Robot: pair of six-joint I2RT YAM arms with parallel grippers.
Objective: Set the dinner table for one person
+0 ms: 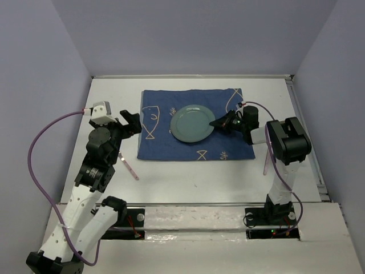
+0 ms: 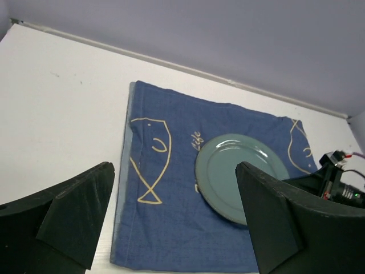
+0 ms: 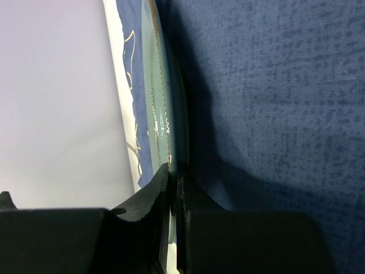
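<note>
right gripper [image 3: 173, 171], farther from the lens, is clamped on the rim of the round pale-green ceramic plate [image 1: 193, 123], on the dark blue fish-patterned cloth [image 1: 159, 142]. left gripper [image 1: 134, 123] hangs left of it, fingers spread, empty. large flat matte white dinner table [image 1: 108, 97] underlies all; long axis indeterminable.

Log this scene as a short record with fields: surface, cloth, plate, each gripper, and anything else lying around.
surface: white dinner table
cloth: dark blue fish-patterned cloth, spread flat on the table
plate: green plate, over the cloth's middle
right gripper: shut on the plate's right rim
left gripper: open, empty, near the cloth's left edge
other: one thin pale stick on the table left of the cloth, a second stick by the right arm; both too small to identify
</note>
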